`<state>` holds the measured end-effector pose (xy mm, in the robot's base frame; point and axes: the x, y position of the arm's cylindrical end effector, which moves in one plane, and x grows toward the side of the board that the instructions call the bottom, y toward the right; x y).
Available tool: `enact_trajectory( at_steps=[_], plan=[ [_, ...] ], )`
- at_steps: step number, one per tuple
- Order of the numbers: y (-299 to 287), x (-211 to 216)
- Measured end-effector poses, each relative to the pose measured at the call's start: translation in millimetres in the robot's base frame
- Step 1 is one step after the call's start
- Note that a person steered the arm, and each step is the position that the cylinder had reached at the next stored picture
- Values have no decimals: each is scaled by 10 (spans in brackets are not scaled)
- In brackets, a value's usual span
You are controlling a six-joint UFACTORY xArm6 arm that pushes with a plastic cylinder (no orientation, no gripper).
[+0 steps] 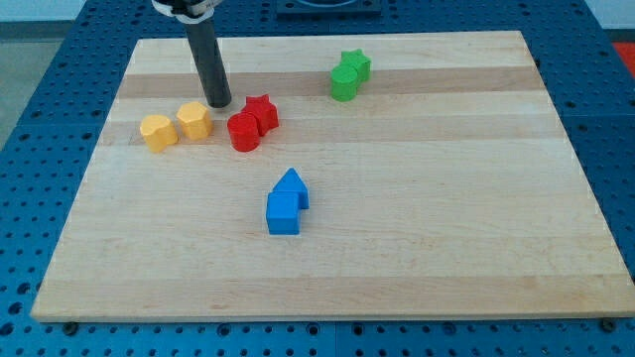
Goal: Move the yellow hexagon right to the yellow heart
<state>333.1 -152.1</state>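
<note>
Pale wood board (397,248) on blue pegboard bench (40,59). Yellow hexagon (158,131) and yellow heart (194,120) side by side, near board's left edge, almost touching. My tip (220,103) just right of hexagon, above red blocks (252,121). No jaws on rod.

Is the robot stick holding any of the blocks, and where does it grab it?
Nothing is held. The rod has no end effector for grabbing; my tip just rests on the board, above and between the yellow hexagon and the red blocks, apparently touching neither.
</note>
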Motion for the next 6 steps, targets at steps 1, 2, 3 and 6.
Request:
enact_trajectory(
  at_steps=[1,2,3,6],
  plan=[
    [0,213],
    [0,356],
    [0,429],
    [-15,598]
  ],
)
